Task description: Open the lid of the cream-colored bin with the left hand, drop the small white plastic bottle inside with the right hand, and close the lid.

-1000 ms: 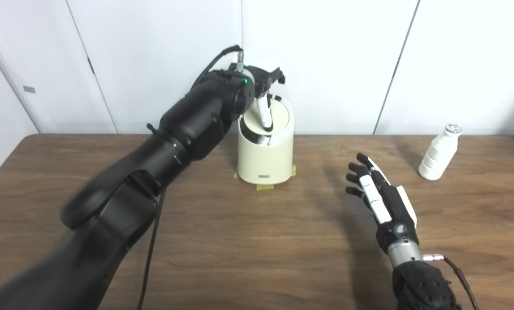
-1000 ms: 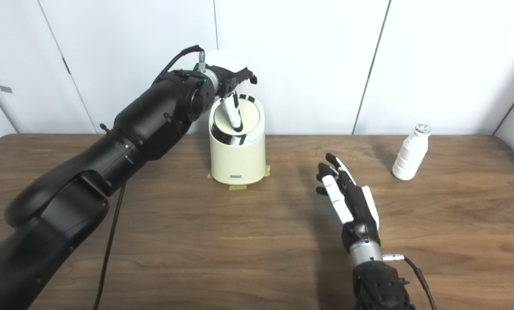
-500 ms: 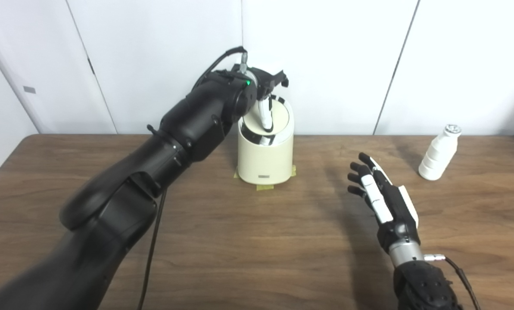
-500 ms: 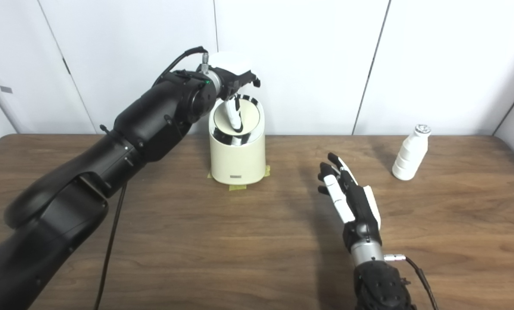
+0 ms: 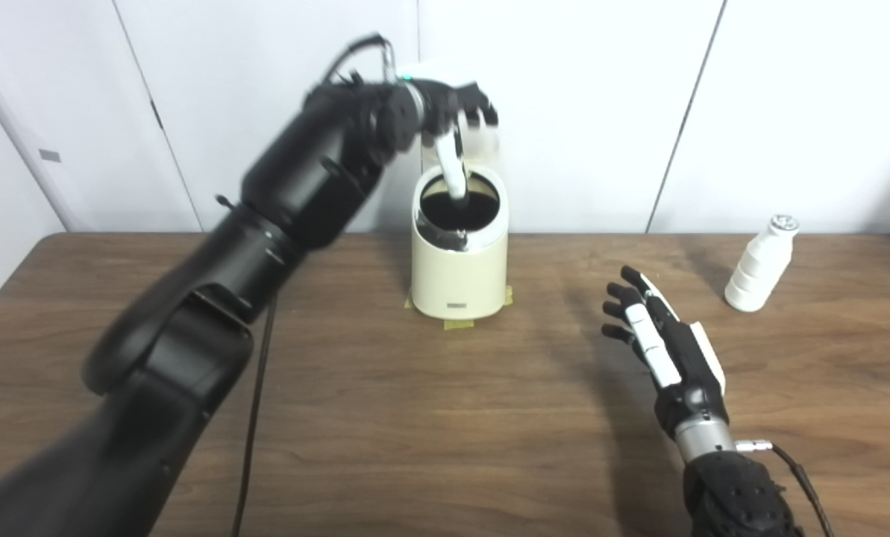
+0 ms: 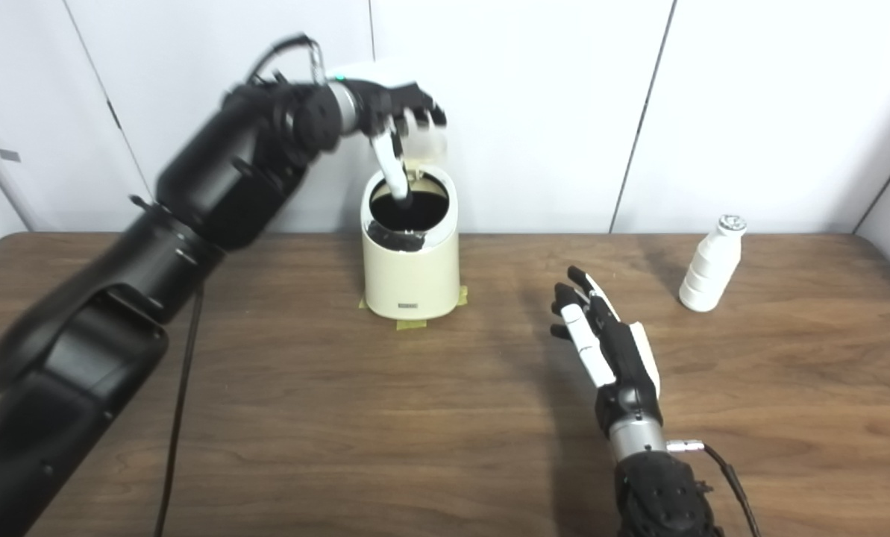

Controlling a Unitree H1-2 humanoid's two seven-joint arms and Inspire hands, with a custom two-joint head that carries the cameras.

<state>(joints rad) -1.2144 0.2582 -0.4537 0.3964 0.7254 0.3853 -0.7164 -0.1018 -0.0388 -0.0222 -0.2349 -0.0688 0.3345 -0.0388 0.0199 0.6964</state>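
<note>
The cream-colored bin [image 5: 459,276] stands at the back middle of the table, its dark inside showing. Its lid [image 5: 486,145] is tipped up at the rear, blurred. My left hand [image 5: 456,119] hovers over the opening with fingers spread against the raised lid and the thumb pointing down into the mouth; it grips nothing that I can see. The small white plastic bottle [image 5: 759,265] stands upright at the far right. My right hand [image 5: 661,343] hangs open above the table, between bin and bottle, well short of the bottle.
Yellow tape [image 5: 459,324] marks the bin's foot on the brown wooden table [image 5: 415,418]. White wall panels rise right behind the bin. A black cable [image 5: 254,418] hangs under my left arm.
The lid has swung up from shut to open, baring the dark inside. My left hand and forearm have risen above the bin. The right hand has barely moved.
</note>
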